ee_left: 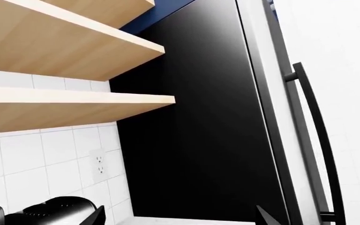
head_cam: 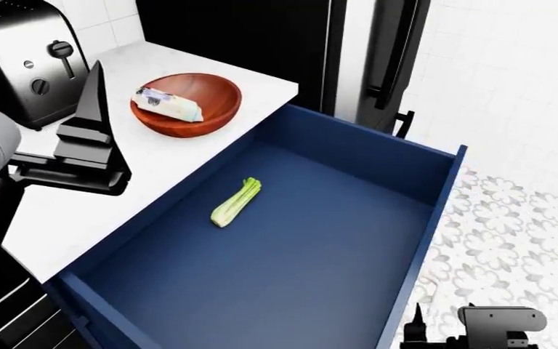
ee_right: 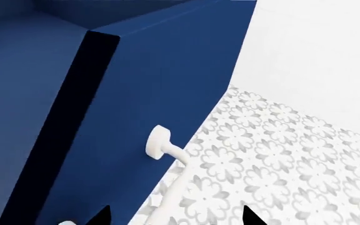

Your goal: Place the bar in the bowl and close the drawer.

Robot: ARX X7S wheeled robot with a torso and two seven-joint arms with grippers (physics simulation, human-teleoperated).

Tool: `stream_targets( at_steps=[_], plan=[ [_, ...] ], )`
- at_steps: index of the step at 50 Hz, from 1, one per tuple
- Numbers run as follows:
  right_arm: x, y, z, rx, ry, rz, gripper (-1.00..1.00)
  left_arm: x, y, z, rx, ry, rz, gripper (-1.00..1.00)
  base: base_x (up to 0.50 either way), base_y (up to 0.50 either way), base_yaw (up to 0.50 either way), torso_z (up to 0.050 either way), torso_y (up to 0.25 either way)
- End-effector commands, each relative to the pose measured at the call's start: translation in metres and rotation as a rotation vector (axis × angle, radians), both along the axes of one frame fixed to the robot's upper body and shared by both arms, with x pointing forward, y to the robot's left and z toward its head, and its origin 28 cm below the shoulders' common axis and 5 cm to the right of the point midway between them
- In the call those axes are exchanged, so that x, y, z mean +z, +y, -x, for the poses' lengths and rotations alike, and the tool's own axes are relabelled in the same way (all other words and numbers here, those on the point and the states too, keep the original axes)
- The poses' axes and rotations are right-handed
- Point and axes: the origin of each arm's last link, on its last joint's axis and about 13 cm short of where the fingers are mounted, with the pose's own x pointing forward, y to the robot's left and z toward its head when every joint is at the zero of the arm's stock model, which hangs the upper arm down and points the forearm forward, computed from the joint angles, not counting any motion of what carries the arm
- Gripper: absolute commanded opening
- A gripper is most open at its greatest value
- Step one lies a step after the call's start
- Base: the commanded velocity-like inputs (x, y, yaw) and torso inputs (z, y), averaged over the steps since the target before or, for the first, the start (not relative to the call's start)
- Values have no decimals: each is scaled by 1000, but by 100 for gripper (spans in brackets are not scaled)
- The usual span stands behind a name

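**Bar in bowl; drawer standing open**

The bar (head_cam: 168, 105) lies inside the bowl (head_cam: 211, 113), resting toward the side nearest the toaster (head_cam: 17, 62). The bowl sits on the white counter (head_cam: 95, 211), near its far corner and just beside the dark refrigerator (head_cam: 259, 43).

The drawer (head_cam: 308, 254) is pulled fully out over the patterned floor (head_cam: 522, 233). Inside it lies one green leafy stalk (head_cam: 235, 202), flat on the blue bottom, toward the counter side and apart from the walls.

Your left gripper (head_cam: 93, 138) hangs above the counter between the toaster and the bowl, touching neither. It holds nothing; in the head view the fingers read as one dark wedge, and only the two fingertips show at the edge of the wrist view, so I cannot tell whether the jaws are spread or pressed together. That wrist camera faces the wooden shelves (ee_left: 73, 103), tiled wall and refrigerator side.

Your right gripper (ee_right: 175, 216) sits outside the drawer front, fingertips spread to either side of the white handle (ee_right: 167, 161). No contact with the handle is visible; it holds nothing.
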Motion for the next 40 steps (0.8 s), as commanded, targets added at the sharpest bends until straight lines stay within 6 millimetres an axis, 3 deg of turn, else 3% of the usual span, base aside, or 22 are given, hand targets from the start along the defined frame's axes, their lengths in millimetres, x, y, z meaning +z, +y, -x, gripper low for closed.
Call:
stream_targets(
  at_steps=[1, 19, 40],
  plan=[
    [-9, 8, -6, 64, 25, 4, 100, 0, -1, -1, 0, 1, 0, 100, 0, 0, 0, 0, 0],
    [-20, 23, -20, 215, 66, 20, 100, -2, 0, -1, 6, 2, 1, 100, 0, 0, 0, 0, 0],
    [-16, 47, -42, 409, 26, -16, 100, -1, 2, 2, 9, 4, 2, 100, 0, 0, 0, 0, 0]
  ],
)
